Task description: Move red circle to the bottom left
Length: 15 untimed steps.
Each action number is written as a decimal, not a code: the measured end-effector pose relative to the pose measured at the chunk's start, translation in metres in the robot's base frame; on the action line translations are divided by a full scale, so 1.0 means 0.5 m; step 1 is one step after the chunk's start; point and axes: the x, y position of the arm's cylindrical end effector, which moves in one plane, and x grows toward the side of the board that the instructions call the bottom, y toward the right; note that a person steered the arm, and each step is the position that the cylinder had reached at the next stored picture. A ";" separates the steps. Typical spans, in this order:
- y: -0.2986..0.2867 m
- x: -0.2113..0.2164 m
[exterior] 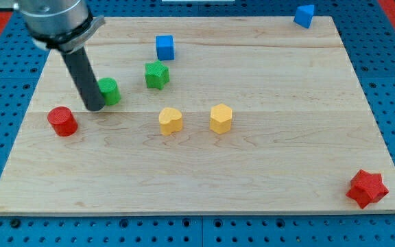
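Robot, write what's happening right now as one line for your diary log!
goal: red circle block to bottom left | my tip: touching green round block, up-right of red | red: left edge of wooden board, unmoved zone | status: not pushing red

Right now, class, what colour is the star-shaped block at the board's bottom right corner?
Red: the star block, clearest in the camera view.

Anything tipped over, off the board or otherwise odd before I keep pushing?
Nothing is tipped or damaged. Two blocks sit at the board's edges: the red star at the bottom right corner and the blue block at the top edge. My tip is right beside the green cylinder, not the red circle.
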 end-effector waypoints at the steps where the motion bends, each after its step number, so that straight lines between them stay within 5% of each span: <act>1: -0.065 0.013; 5: -0.176 0.205; 7: -0.176 0.173; 9: -0.025 0.172; 11: -0.108 0.268; 15: -0.194 0.255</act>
